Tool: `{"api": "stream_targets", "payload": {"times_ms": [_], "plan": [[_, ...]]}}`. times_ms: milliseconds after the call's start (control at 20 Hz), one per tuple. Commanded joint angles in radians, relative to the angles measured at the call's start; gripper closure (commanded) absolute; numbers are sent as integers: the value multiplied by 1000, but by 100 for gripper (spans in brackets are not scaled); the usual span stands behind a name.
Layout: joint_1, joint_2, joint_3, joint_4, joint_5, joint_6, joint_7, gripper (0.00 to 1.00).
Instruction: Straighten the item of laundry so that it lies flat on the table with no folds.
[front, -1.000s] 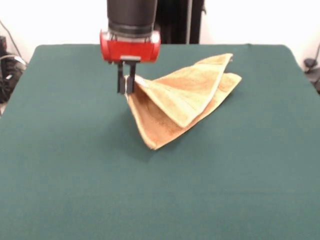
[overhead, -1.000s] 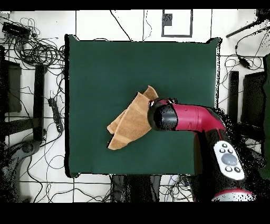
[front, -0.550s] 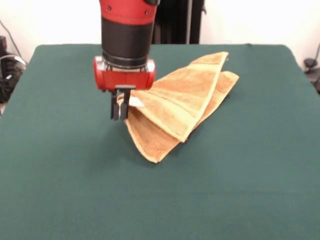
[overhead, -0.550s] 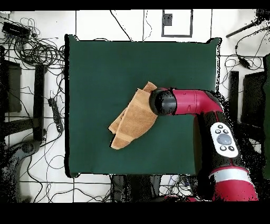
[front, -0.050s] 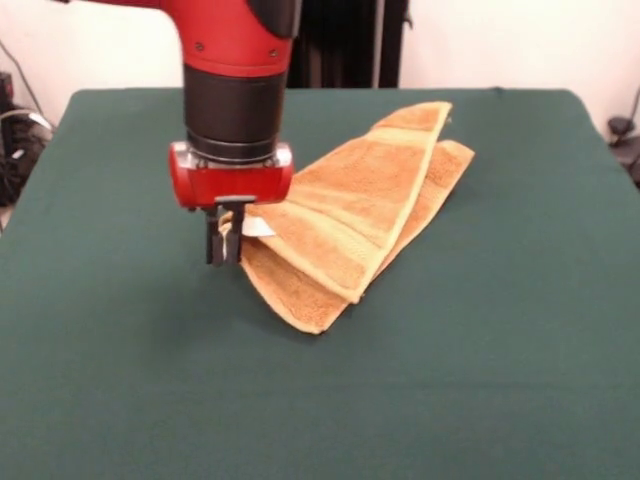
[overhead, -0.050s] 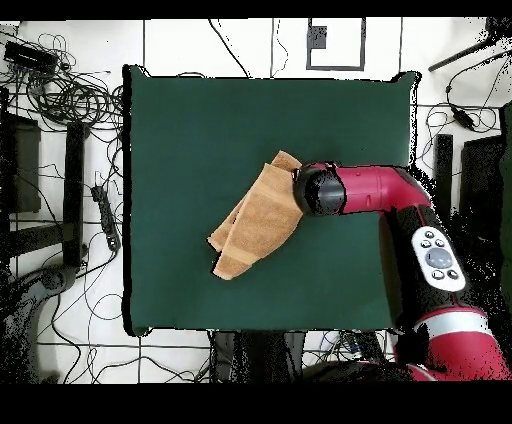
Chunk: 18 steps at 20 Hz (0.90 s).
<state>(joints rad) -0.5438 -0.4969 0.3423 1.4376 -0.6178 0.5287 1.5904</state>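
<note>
As the claw (front, -0.050s: 224, 243), pinched shut on a towel (front, -0.050s: 345, 215) corner, is dragging it nearer across the desk (front, -0.050s: 480, 380), we are seeing layers still doubled.

From above, the arm's black wrist covers the pincer (front, -0.050s: 224, 243) completely, along with the towel (front, -0.050s: 345, 215) corner beneath it. From the front, the folded upper layer hides part of the layer under it, and the small white tag (front, -0.050s: 256, 227) beside the pincer is too small to read.
</note>
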Motion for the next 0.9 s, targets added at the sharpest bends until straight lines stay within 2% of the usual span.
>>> {"api": "stream_targets", "payload": {"times_ms": [50,500,900], "plan": [[-124,-35,202,163,-88,-64,-343,100],[-215,-57,260,258,-198,-120,-269,100],[-300,-28,338,342,-278,-245,-179,100]]}}
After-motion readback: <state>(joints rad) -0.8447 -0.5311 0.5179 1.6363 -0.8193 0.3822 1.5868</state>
